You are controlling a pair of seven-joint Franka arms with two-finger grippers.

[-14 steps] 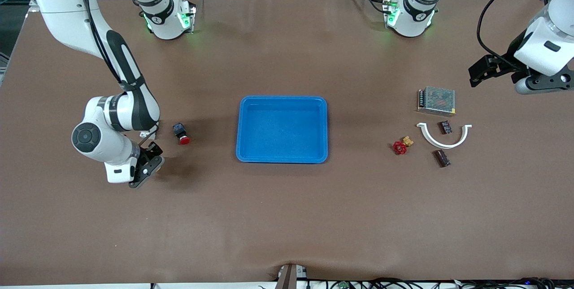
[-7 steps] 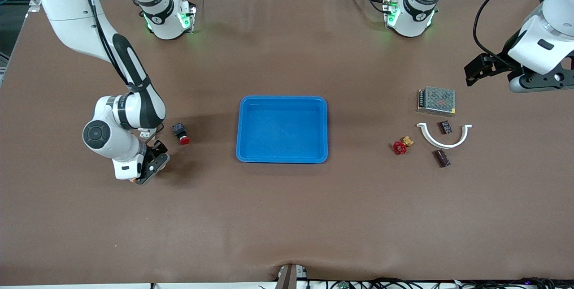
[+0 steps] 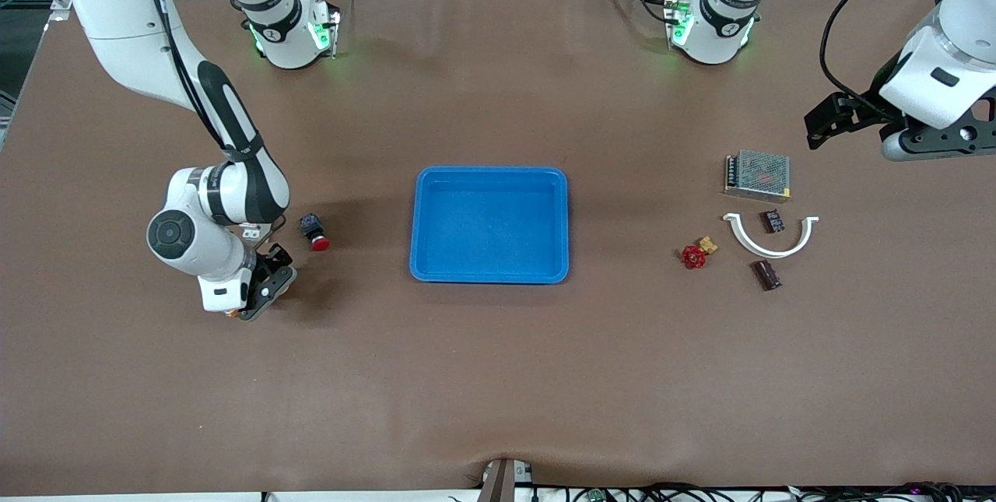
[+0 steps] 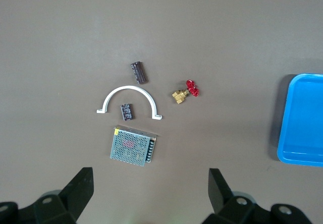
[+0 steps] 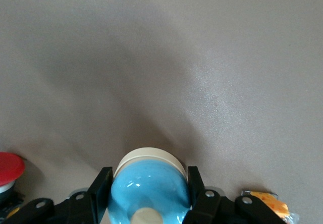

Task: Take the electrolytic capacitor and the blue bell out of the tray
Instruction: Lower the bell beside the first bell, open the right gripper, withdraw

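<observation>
Brown table (image 3: pixel 498 377) with blue tray (image 3: pixel 489 272), scattered parts toward left arm's end.

Tray (image 3: pixel 489 177) mid-table, between push button (image 3: pixel 313 232) and power supply (image 3: pixel 757 174).

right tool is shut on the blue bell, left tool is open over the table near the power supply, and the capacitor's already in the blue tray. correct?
Not quite: the blue tray holds nothing in the front view. The capacitor lies on the table beside the white clip. The rest stands: right tool shut on the bell, left tool open near the power supply.
</observation>
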